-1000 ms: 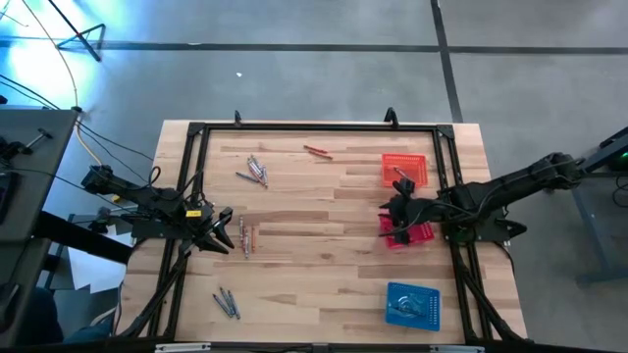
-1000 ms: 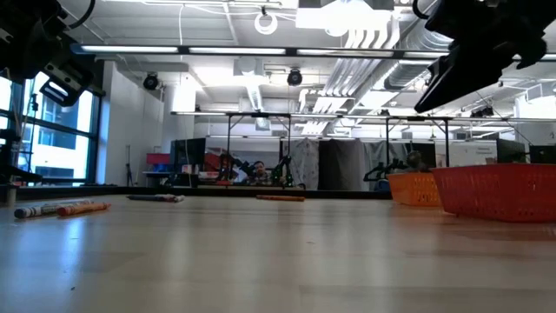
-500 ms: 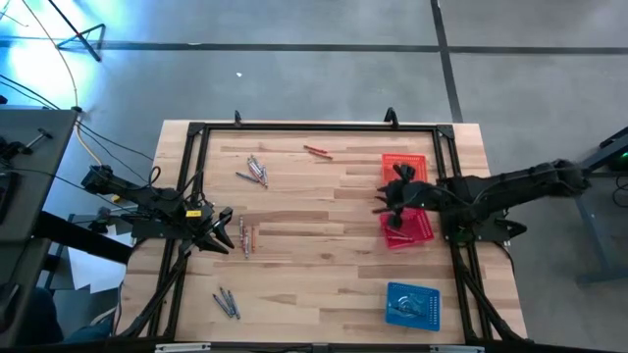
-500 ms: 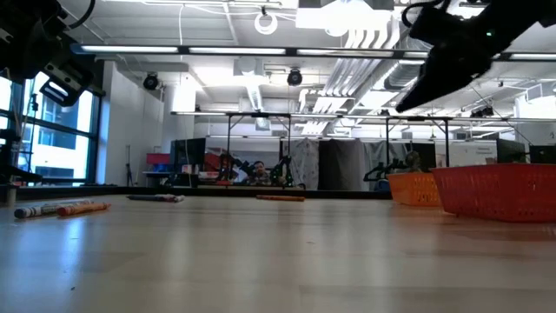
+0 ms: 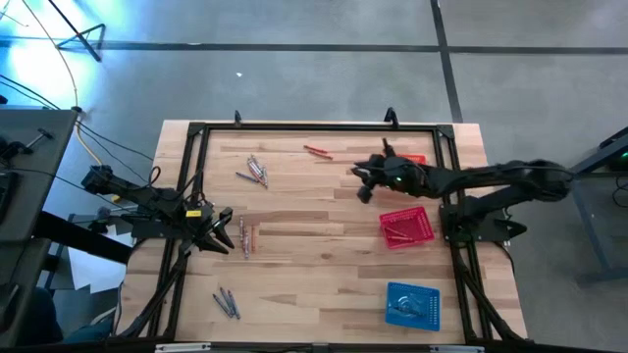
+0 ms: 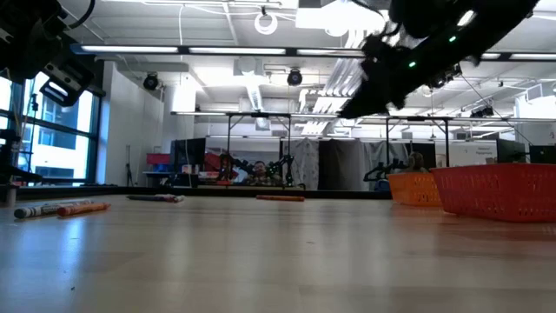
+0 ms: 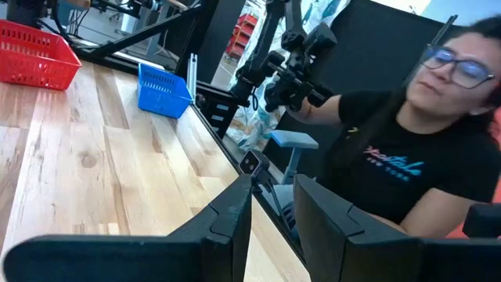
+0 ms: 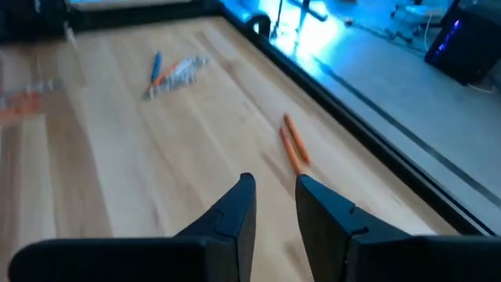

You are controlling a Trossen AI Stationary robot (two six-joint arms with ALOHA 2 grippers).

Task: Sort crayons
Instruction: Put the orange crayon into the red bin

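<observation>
Crayons lie flat on the wooden table in small groups: a grey and orange group (image 5: 245, 236) beside my left gripper, a grey cluster (image 5: 255, 171) at the far left, two red ones (image 5: 316, 151) at the far middle, and a grey group (image 5: 228, 302) near the front left. My left gripper (image 5: 226, 231) waits at the table's left, open by a narrow gap and empty. My right gripper (image 5: 359, 179) hovers above bare wood left of the orange basket (image 5: 416, 158), open by a narrow gap and empty. Its wrist view shows the two red crayons (image 8: 292, 146) ahead.
A red basket (image 5: 406, 226) holding crayons stands at the right middle, and a blue basket (image 5: 412, 304) at the front right. A black frame (image 5: 294, 127) runs around the table. A person (image 7: 415, 149) sits beyond the table's edge.
My right gripper has moved from above the red basket toward the table's far edge and then left, passing over the orange basket to the far middle. The red basket now shows uncovered and has stayed in place.
</observation>
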